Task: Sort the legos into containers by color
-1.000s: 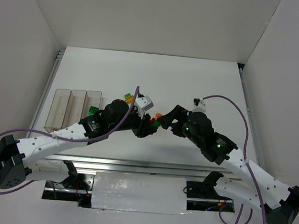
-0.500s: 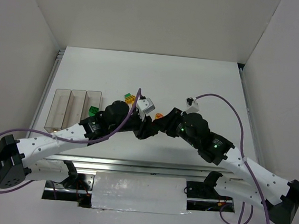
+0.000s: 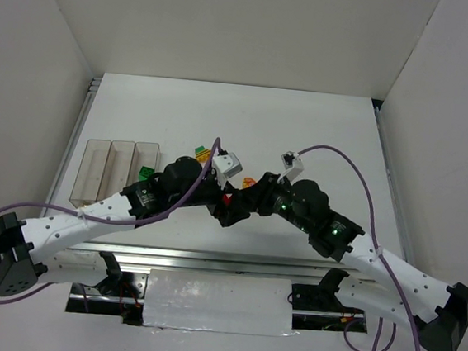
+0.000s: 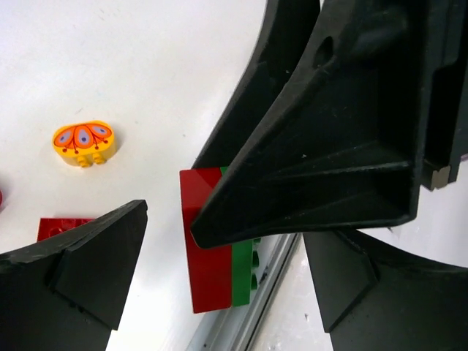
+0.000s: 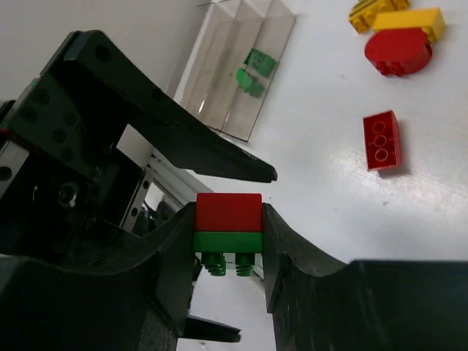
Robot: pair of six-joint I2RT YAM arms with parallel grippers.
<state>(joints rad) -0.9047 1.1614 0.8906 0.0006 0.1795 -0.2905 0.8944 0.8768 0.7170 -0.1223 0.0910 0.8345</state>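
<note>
A red lego stuck onto a green lego forms a small stack (image 5: 228, 223). My right gripper (image 5: 228, 235) is shut on it, a finger pressed to each side. My left gripper (image 4: 219, 281) is open, its fingers (image 4: 80, 270) standing apart on either side of the stack (image 4: 210, 270) without touching it. In the top view both grippers meet above the table's near middle, at the stack (image 3: 228, 198). The clear containers (image 3: 121, 169) stand at the left, with green legos (image 5: 256, 69) in the rightmost bin.
Loose on the table lie a red brick (image 5: 382, 140), a red rounded piece (image 5: 398, 51), yellow pieces (image 5: 409, 20) and a yellow-orange rounded piece (image 4: 84, 142). The metal rail (image 3: 209, 260) of the near edge runs just below the grippers.
My right gripper moved left and closed on the red-green stack. My left gripper, which was shut on it, has opened wide.
</note>
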